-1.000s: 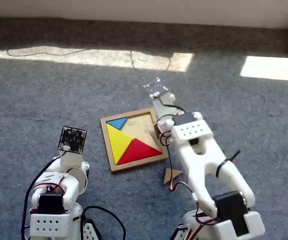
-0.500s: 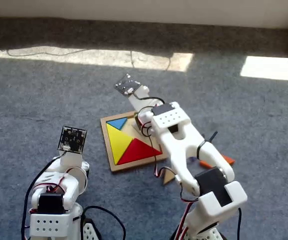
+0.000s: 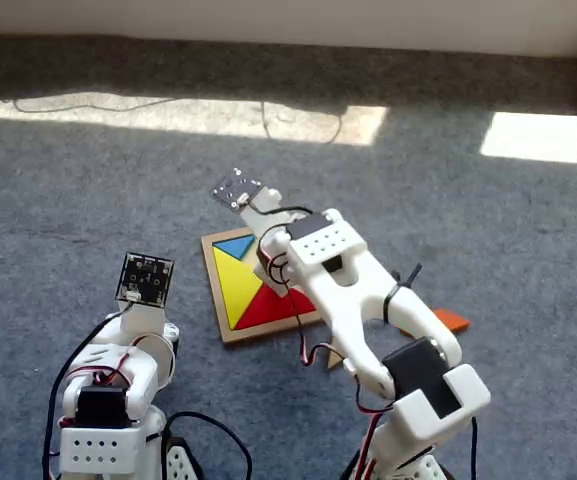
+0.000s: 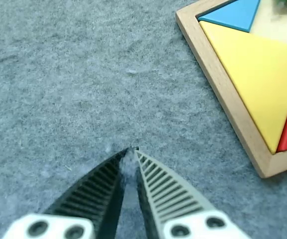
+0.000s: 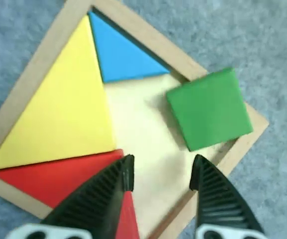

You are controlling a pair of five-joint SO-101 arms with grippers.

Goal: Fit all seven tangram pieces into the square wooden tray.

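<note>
The tray holds a yellow piece, blue piece, red piece and green square; above it the right pincer hangs partly open, the left pincer closed.

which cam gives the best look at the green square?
Right wrist view: the green square shows whole, lying askew over the tray rim. The left wrist view catches a green sliver at its edge. In the high view the right arm covers that tray corner.
</note>
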